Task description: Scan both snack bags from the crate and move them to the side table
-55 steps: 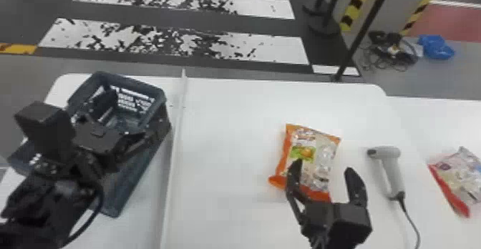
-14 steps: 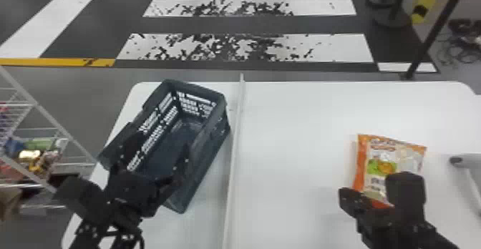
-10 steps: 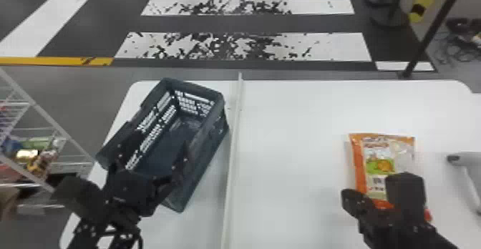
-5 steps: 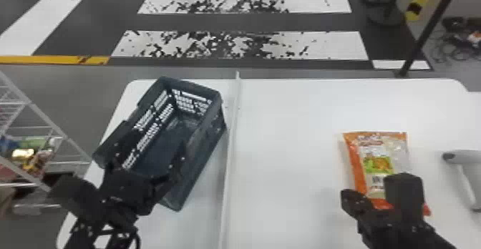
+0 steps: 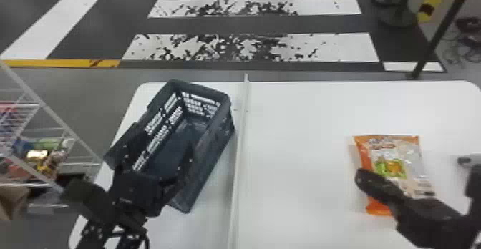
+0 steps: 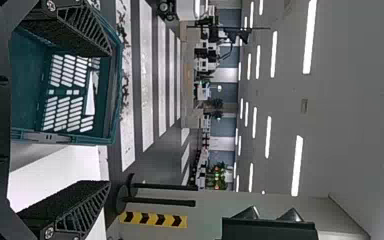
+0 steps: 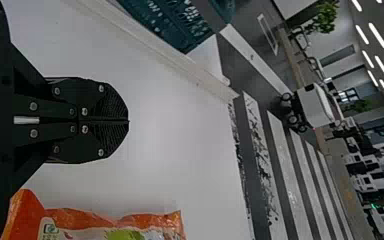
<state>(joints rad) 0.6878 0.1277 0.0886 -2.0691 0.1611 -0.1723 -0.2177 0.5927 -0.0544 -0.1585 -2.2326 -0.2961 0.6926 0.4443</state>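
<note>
Against half a second ago, the right end effector has shifted to the right over the near part of the snack bag, while the crate and bag sit slightly farther right in the head view. Compared with the earliest view, its fingers have gone from spread to clenched together, with nothing between them.

The step in hand is probably a move right to the scanner, leaving this bag lying. To do it well, lift clear enough not to drag the film, part the fingers, line them up across the scanner's handle, then lower and squeeze firmly; the handle could slide or turn.

The bag lies flat on the right part of the tabletop, just beside those clenched fingers and partly behind them in the head view; contact is unclear. The scanner lies farther right. At the crate, the left end effector is released, fingers apart.
</note>
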